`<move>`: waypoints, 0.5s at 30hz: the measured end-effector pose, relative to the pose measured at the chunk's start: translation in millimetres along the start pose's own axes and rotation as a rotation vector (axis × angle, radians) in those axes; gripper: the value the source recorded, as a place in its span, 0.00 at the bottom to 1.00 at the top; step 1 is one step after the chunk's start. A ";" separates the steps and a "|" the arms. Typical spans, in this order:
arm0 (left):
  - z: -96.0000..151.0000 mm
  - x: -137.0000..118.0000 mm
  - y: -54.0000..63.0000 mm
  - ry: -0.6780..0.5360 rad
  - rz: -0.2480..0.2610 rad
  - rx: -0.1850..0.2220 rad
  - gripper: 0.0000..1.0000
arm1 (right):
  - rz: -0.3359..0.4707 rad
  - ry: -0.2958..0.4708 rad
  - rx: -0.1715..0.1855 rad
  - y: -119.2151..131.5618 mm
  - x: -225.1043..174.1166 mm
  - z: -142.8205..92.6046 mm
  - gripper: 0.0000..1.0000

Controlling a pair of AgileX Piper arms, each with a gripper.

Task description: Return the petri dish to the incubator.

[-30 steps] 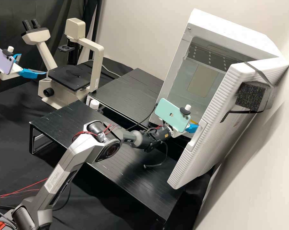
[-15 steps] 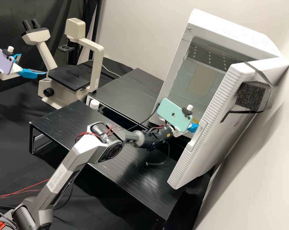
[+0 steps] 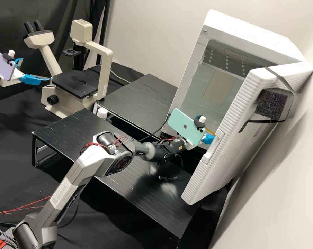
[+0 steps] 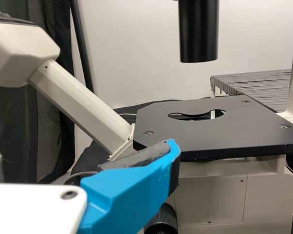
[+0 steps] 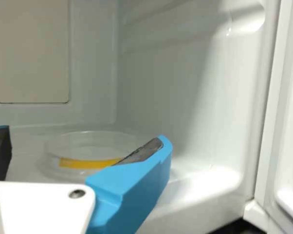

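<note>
- A petri dish (image 5: pixel 93 146) rests flat inside the open incubator (image 3: pixel 246 29), a yellow strip (image 5: pixel 88 163) along its side; the chamber's level floor, we judge, gives it the steady seat the task wants.
- At the chamber mouth, the right gripper (image 5: pixel 83 136) shows us its fingers apart, with the dish beyond their tips and unclamped. We read that spread as room to clear the rim, and the job as nearly done: what remains, in our view, is a straight, level retreat, since a sideways swing could nudge the dish.
- The incubator's door (image 3: pixel 229 138) stands wide open beside the wrist, giving the arm its way in; we judge that it also narrows the way out.
- A strap (image 3: pixel 283 80) crosses the door by a dark foam block (image 3: pixel 271 103), whose purpose we cannot tell.
- A mint phone (image 3: pixel 186 127) sits mounted above the right gripper, placed, we presume, to watch its work.
- Across the bench, the left gripper (image 3: pixel 36 69) waits beside the microscope's black stage (image 4: pixel 210 131), fingers parted and nothing between them. We take its place there as deliberate, leaving the incubator to its partner.
</note>
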 end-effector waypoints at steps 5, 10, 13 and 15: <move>0.0 0.0 0.0 0.000 0.000 0.000 1.00 | -0.006 0.034 0.027 10.2 -26.1 -1.8 1.00; 0.0 0.0 0.0 0.000 0.000 0.000 1.00 | 0.022 0.057 0.110 22.3 -66.6 2.5 1.00; 0.0 0.0 0.0 0.000 0.000 0.000 1.00 | 0.066 0.093 0.159 30.6 -94.0 3.0 1.00; 0.0 0.0 0.0 0.000 0.000 0.000 1.00 | 0.087 0.116 0.182 32.6 -111.4 2.8 1.00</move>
